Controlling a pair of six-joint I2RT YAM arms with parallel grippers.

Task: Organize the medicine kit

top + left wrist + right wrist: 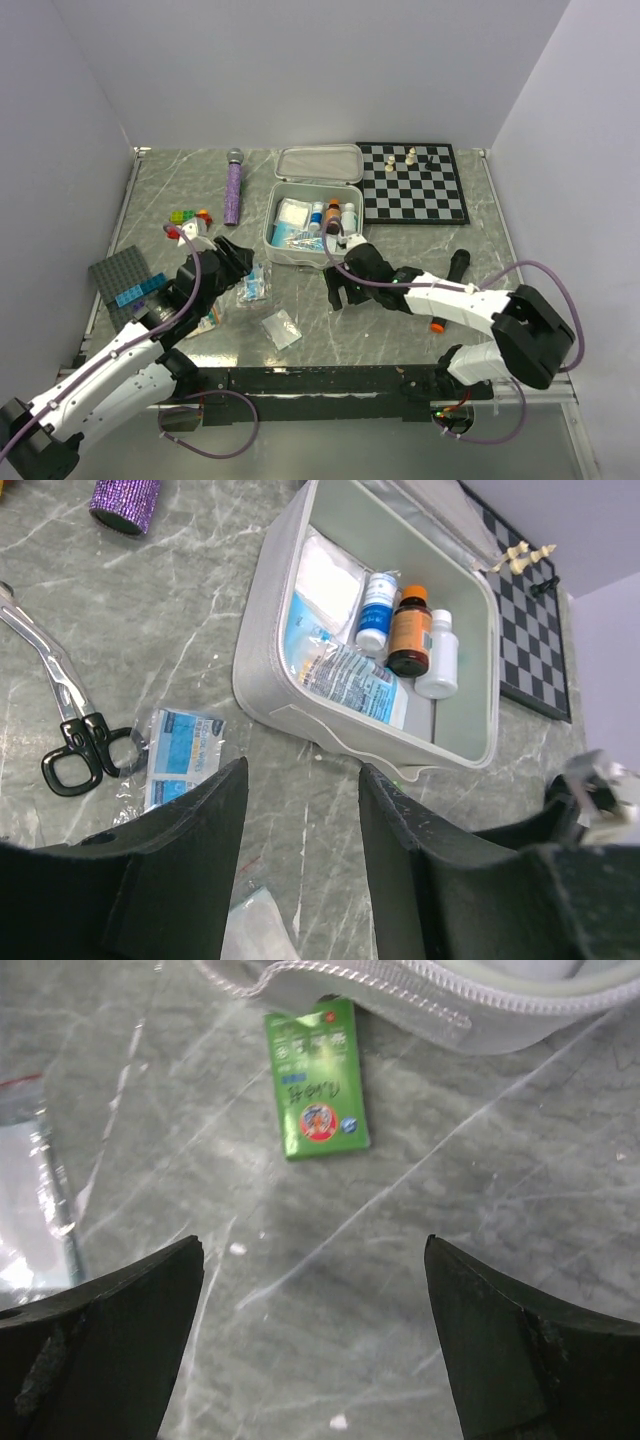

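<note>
Your white soft zip medicine kit sits mid-table w/ its lid hinged back, just left of the black-and-white chessboard. It's already part-filled: a white gauze pad, a blue-printed flat packet and three small bottles, incl. an amber one w/ an orange cap.

The right gripper hangs low at the kit's near wall, fingers spread wide w/ nothing between them. A small green printed sachet lies flat on the marble just ahead of it, right beside the zipper edge. The left gripper hovers nearer the front-left corner, fingers partly apart and empty, w/ a blue-and-clear packet close by and black-handled scissors off to its left.

Looks like you're mid-load, approx halfway, w/ loose items left outside the kit. Probable next pick is the green sachet. It's thin and flat, so you'll need to come down nearly to the tabletop, straddle its narrow width, then close. Watch the kit wall: it's close enough to snag a finger.
</note>
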